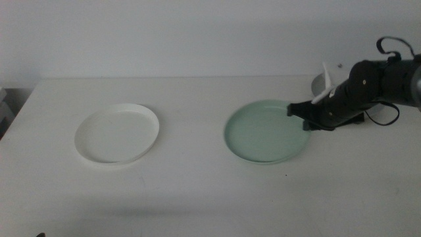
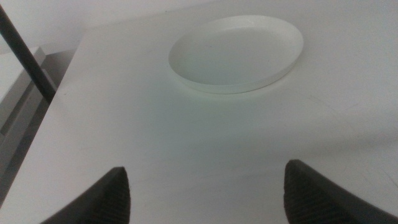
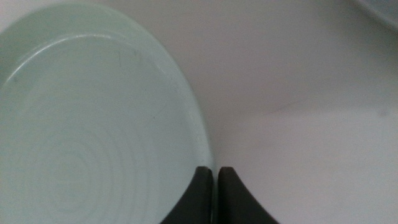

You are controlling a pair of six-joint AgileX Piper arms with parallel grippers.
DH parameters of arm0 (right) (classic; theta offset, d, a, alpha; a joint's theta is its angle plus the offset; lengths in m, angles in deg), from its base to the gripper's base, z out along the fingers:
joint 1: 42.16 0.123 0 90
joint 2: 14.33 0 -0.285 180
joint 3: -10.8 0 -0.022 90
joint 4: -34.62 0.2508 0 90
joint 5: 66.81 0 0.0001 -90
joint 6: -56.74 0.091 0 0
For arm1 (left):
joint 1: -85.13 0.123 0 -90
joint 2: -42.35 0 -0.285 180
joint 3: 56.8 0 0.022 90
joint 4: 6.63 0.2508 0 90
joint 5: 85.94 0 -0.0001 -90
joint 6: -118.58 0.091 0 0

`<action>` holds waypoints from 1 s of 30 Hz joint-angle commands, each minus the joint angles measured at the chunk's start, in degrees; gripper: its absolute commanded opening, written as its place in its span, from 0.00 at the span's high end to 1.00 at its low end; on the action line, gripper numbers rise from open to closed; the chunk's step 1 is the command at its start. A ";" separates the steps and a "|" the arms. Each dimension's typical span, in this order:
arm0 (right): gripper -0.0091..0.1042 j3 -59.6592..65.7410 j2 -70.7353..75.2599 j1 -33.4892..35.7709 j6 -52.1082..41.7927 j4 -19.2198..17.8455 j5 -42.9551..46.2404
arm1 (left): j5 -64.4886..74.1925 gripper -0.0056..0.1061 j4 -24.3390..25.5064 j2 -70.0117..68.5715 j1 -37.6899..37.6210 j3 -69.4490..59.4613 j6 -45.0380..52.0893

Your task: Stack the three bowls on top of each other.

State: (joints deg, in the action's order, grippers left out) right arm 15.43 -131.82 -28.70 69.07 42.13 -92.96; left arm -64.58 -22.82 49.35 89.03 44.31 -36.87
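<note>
Right gripper [image 1: 299, 113]: fingers [image 3: 200, 198] nearly together, pinching the rim of the mint green bowl [image 1: 267, 130]. In the right wrist view one finger sits on the inner side of the rim, the other on the outer side, with the rim edge in the thin gap between them. The right arm enters from the right side of the middle view, forearm angled down toward the surface [image 1: 197, 191], wrist low.

The mint bowl lies flat and open side up on the surface, grasped at its right-hand edge. It is round, so no long axis. Faint concentric rings show on its floor; no writing or brand can be read.

The white bowl [image 1: 118, 133] lies flat and open side up, well apart from the right gripper. It sits ahead of the left gripper [image 2: 205, 193], whose fingers [image 2: 102, 199] are spread wide and hold nothing.

The grey bowl [image 1: 320, 83] shows only partly, behind the right arm; its seating cannot be told.
</note>
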 commanded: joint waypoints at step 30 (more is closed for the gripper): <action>0.80 10.99 4.89 13.61 5.15 0.47 16.19 | -3.77 0.21 -0.57 -0.74 0.05 0.16 -0.42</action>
State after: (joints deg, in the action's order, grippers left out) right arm 27.81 -129.73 -15.03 74.27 42.60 -79.39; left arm -64.58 -22.82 49.35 89.03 44.31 -36.87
